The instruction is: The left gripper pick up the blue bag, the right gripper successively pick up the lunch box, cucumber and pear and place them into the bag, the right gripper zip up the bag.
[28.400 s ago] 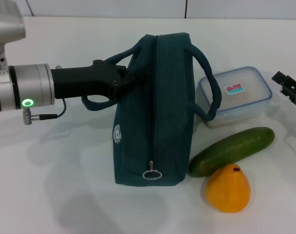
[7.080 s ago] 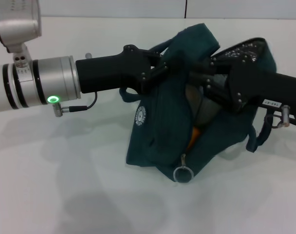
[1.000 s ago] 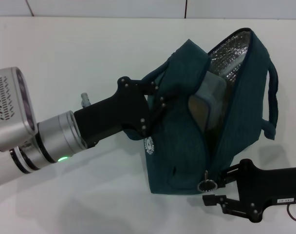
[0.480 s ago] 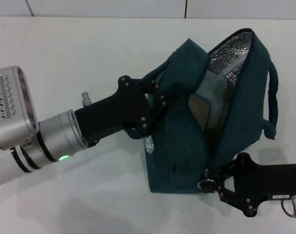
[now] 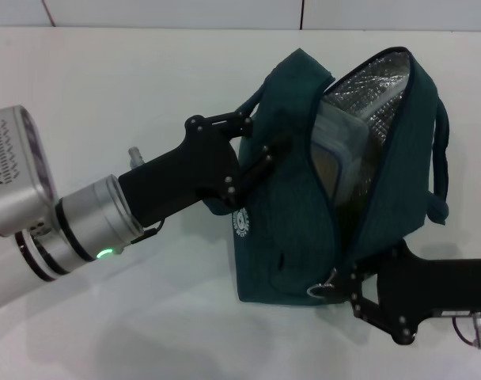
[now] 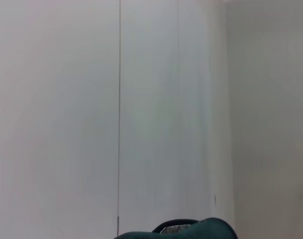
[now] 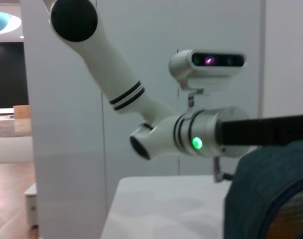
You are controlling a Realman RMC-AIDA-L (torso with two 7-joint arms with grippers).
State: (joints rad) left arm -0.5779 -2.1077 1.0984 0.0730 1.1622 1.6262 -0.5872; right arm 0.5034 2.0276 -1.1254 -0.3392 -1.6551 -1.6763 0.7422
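Note:
The blue bag (image 5: pixel 292 229) stands tilted on the white table, its top gaping and its silver foil lining (image 5: pixel 375 83) showing. My left gripper (image 5: pixel 274 149) is opening at the bag's upper left edge by a handle. The lunch box (image 5: pixel 334 142) stands on edge inside the opening. At the bag's lower front corner my right gripper (image 5: pixel 341 286) is shut on the zipper pull, and the ring (image 5: pixel 317 290) sticks out to its left. The cucumber and pear are hidden. The left wrist view catches only the bag's top (image 6: pixel 191 230). In the right wrist view the bag (image 7: pixel 261 189) fills the near corner.
The white table (image 5: pixel 130 87) stretches bare to the left and behind the bag. A rope handle (image 5: pixel 441 158) hangs on the bag's right side. The right wrist view shows my left arm's silver wrist (image 7: pixel 201 134) and its wrist camera (image 7: pixel 211 62).
My right gripper has moved up to the zipper pull and shut on it. The left gripper has lifted the bag's edge a little, so the bag gapes wider.

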